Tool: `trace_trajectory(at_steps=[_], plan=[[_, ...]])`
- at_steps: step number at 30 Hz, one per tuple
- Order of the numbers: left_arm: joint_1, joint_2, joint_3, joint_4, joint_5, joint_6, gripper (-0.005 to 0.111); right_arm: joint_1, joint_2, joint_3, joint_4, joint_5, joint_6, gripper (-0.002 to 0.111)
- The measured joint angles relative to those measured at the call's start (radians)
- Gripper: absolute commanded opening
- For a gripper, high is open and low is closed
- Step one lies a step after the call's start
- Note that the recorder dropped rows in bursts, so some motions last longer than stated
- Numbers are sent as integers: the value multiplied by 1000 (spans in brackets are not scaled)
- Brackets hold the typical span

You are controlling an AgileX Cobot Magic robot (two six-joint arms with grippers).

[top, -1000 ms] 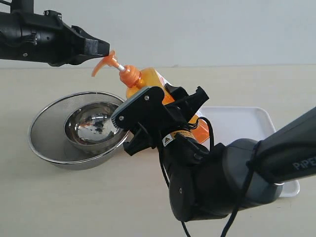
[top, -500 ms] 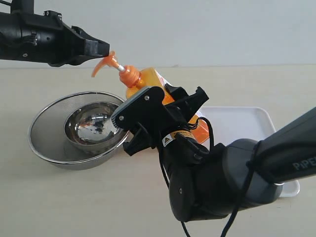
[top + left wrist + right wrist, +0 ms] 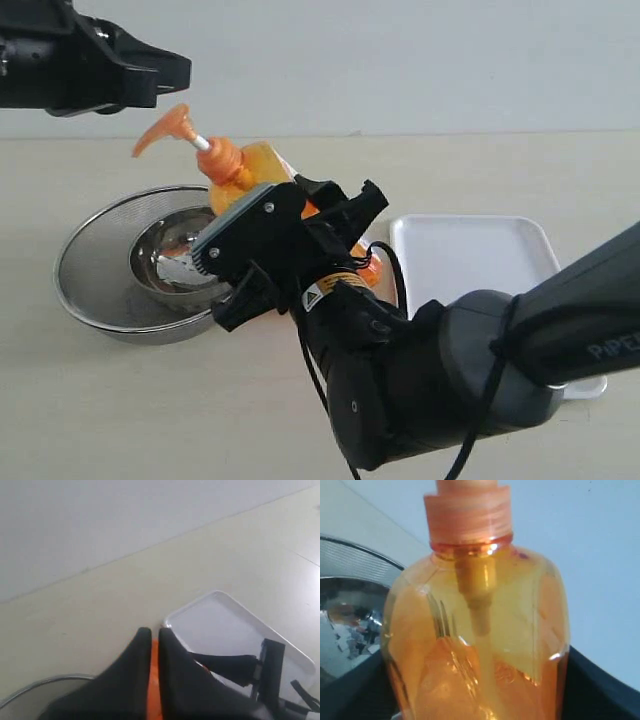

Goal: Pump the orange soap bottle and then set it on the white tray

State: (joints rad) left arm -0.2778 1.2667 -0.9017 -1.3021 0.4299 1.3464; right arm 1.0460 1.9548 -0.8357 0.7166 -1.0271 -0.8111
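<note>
Nearest the exterior camera bulks the black right arm (image 3: pixel 470 380). White letters "PIPE" (image 3: pixel 610 348) on its sleeve run off the frame edge. A small yellow-and-black warning sticker (image 3: pixel 325 293) sits at its wrist, the print too small to read.

The right fingers (image 3: pixel 340 215) stand wide apart, clamped on the body of the tall translucent orange soap bottle (image 3: pixel 255 165). The bottle tilts so that its orange pump head (image 3: pixel 168 128) leans over the round steel bowl with a mesh rim (image 3: pixel 85 270). The fingers cover the bottle's lower part: no label lettering can be read, and I cannot tell whether its base touches the pale beige counter (image 3: pixel 130 410).

The flat white rectangular tray with rounded corners (image 3: pixel 480 255) lies on the counter right of the bowl, with the gripped bottle between the two in this view. The arm hides the tray's near left corner. Open counter runs in front of the bowl and behind both things to the pale wall.

Farthest and highest, the black left fingers (image 3: pixel 160 72) are pressed together just above the pump head, a gap showing between them and it.
</note>
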Motion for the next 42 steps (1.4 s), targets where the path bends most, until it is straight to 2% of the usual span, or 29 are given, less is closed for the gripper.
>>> trace_trajectory(at_steps=[8,13,17,21,29,42], plan=[[0,-189,154,-75,-217,49,5,1,-16,0,49,7,27,11],[0,-251,221,-209,-241,148,5,1,-21,0,74,7,30,11],[0,-266,260,-367,-256,307,5,1,-21,0,81,0,35,11],[0,-282,302,-423,-239,400,5,1,-21,0,83,-2,39,11],[0,-386,372,-432,-211,399,5,1,-21,0,93,-10,56,11],[0,-637,596,-432,-211,336,5,1,-21,0,109,-28,144,11]])
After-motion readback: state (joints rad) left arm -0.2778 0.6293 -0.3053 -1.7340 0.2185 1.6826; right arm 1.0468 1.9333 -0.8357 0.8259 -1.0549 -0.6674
